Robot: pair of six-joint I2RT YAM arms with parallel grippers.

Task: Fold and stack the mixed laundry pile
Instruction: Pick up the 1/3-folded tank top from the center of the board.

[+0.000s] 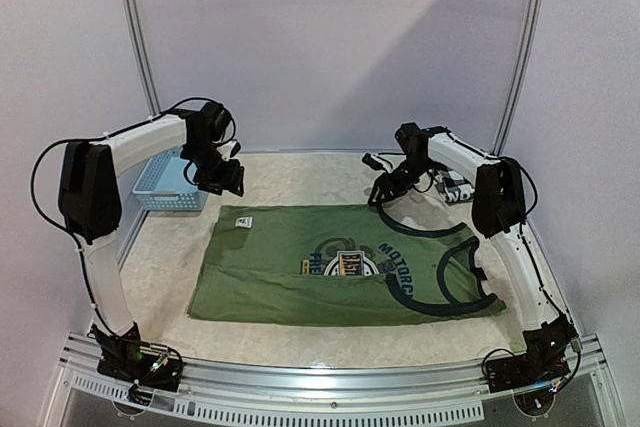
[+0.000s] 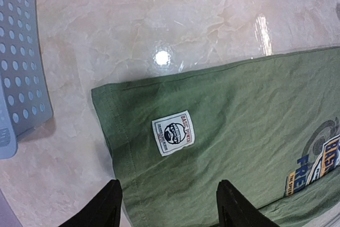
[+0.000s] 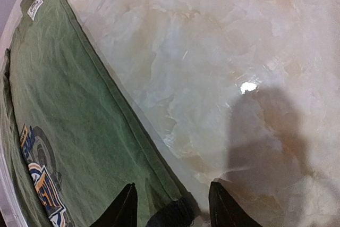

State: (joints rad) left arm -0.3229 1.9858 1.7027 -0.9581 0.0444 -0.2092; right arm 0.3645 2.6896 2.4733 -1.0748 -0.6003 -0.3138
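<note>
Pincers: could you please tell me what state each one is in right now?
Left pincer: open, holding nothing, over the green shirt.
Right pincer: open, the shirt's dark trim between its fingers; grip cannot be told.

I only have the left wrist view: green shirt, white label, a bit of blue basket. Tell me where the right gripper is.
Observer: In the top view, the right gripper hangs low at the back edge of the olive-green shirt, by the start of its dark armhole trim.
Operator: Say what is between its fingers.
Observer: In the right wrist view its fingers stand apart, with the shirt's dark trim lying between them. I cannot tell whether they touch it.
Operator: Now give me the shirt's far end.
Observer: From the top view the shirt lies flat, and its dark-trimmed armholes point right, beside the right arm.
</note>
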